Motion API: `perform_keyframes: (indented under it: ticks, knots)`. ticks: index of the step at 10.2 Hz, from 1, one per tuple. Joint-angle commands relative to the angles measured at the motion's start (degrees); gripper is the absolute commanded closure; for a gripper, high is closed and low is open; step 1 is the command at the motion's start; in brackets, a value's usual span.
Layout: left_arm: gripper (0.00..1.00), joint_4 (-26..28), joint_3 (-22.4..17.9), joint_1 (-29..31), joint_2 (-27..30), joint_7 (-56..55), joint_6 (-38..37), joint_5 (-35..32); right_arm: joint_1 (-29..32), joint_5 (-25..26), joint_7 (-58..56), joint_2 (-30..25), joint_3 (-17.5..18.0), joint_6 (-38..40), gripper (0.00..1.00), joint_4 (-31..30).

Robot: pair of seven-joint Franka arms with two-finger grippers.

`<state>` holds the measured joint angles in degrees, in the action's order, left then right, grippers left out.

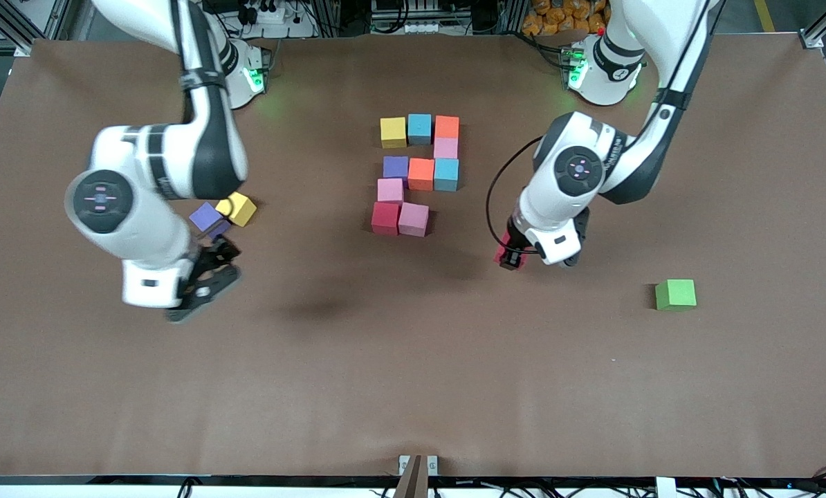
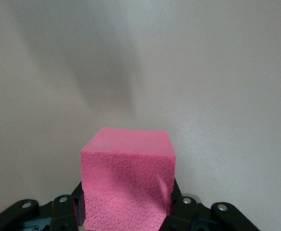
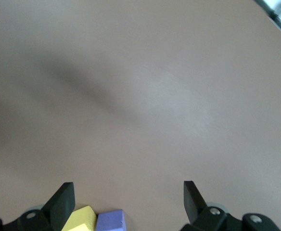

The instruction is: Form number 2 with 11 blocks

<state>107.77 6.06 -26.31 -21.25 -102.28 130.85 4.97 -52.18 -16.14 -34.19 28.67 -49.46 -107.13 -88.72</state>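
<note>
Several blocks lie as a partial number 2 (image 1: 418,174) in the table's middle: a yellow (image 1: 393,131), light blue (image 1: 419,128) and orange (image 1: 447,127) row, then pink (image 1: 445,148), a purple, orange and light blue row, pink (image 1: 390,190), and red (image 1: 385,218) beside pink (image 1: 413,219). My left gripper (image 1: 508,257) (image 2: 127,207) is shut on a reddish-pink block (image 2: 127,178) over bare table, toward the left arm's end from the figure. My right gripper (image 1: 209,280) (image 3: 128,197) hangs open and holds nothing, close by a loose purple cube (image 1: 207,218) (image 3: 110,221) and yellow cube (image 1: 236,209) (image 3: 80,220).
A green cube (image 1: 676,294) sits alone toward the left arm's end, nearer the front camera than the held block. The brown table (image 1: 413,387) stretches bare between the figure and the front edge.
</note>
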Motion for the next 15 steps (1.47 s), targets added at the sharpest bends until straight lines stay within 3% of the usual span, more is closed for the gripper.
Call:
perform_keyframes:
  ticks: [1,5,7,9,10,12,15]
  knots:
    - [0.86,-1.77,-0.35,-4.78,-3.87,-12.11,2.81,-1.45,5.83,-0.12,6.13,-3.96,0.85,1.21,0.00,-0.49]
    - [0.86,-5.81,-0.35,-9.80,-9.67,-23.47,3.88,-1.45,17.25,-0.12,10.28,-7.91,2.26,1.39,0.00,-0.40]
    - [0.87,-5.56,-0.35,-10.68,-11.26,-26.55,6.15,-1.45,25.68,-0.12,10.20,-11.16,6.20,4.01,0.00,-0.93]
    - [0.88,-5.21,-0.35,-11.82,-12.23,-29.45,7.65,-1.45,32.64,0.49,9.41,-11.62,12.43,4.99,0.00,-0.58]
    - [0.88,-4.94,-0.52,-12.70,-12.58,-31.56,8.27,-1.54,34.23,0.41,8.71,-11.62,14.55,5.00,0.00,-0.49]
    - [0.88,-4.16,-0.52,-12.97,-12.59,-34.20,8.36,-1.63,33.64,0.15,7.64,-11.53,14.83,8.91,0.00,1.17]
    - [0.88,-2.49,-0.61,-14.03,-12.68,-35.35,9.41,-1.63,30.48,0.76,21.96,-11.88,14.83,10.62,0.00,2.76]
